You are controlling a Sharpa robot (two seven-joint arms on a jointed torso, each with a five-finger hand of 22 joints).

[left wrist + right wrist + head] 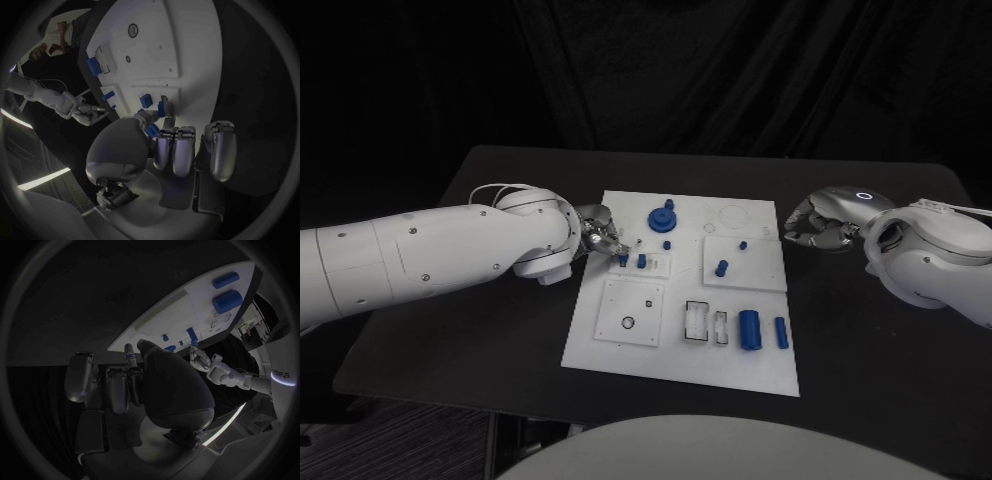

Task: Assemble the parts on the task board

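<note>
Left hand [599, 232] fingers pinch a small blue plastic peg [164, 108] over the white task board [733, 365]; right hand [819, 226] fingers curled in, holding nothing.

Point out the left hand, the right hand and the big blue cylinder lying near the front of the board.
left hand [599, 232], head view, middle of the hand.
right hand [822, 227], head view, middle of the hand.
big blue cylinder [750, 329], head view, middle of its side.

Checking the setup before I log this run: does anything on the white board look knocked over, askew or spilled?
Nothing stands out. The task board lies flat on the table, and the blue parts, such as the two cylinders near its front edge, sit on it, none spilled off. The left hand is at the small pegs; whether it grips one is unclear.
</note>
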